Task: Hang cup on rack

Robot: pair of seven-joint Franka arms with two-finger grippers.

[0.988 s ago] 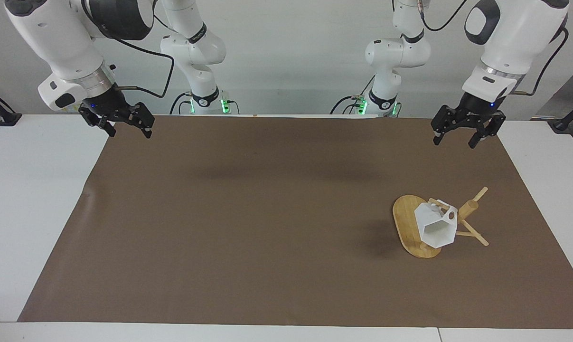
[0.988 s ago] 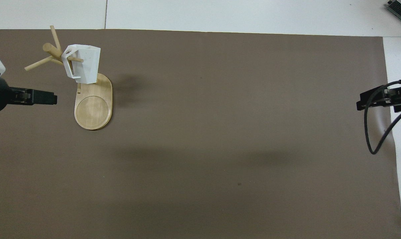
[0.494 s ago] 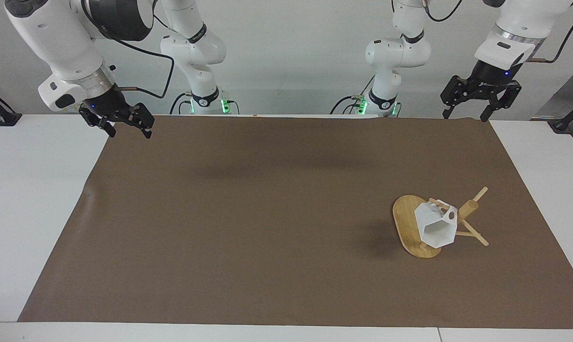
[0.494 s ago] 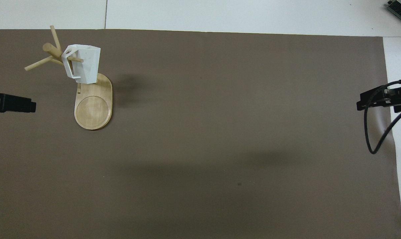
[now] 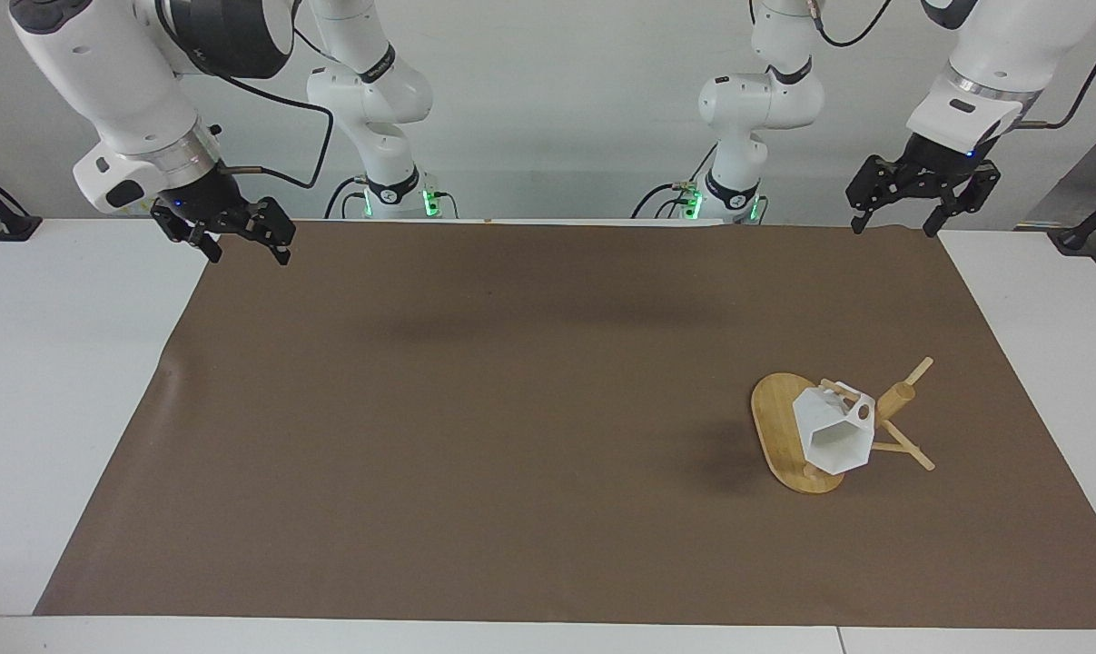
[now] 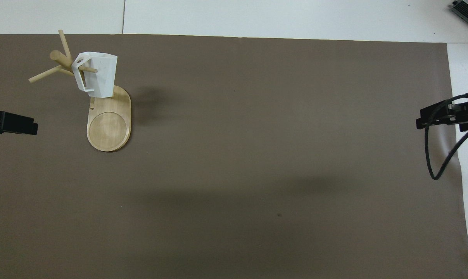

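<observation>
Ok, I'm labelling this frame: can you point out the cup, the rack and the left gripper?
cup (image 5: 829,427), facing view, on its faceted white side.
rack (image 5: 775,422), facing view, on the bare oval base.
left gripper (image 5: 903,223), facing view, midway between the open fingertips.

I am working in a robotics lab: my two white arms are standing bolted at the edge of a white table draped in a brown mat, cables trailing, against a bare white wall.
</observation>
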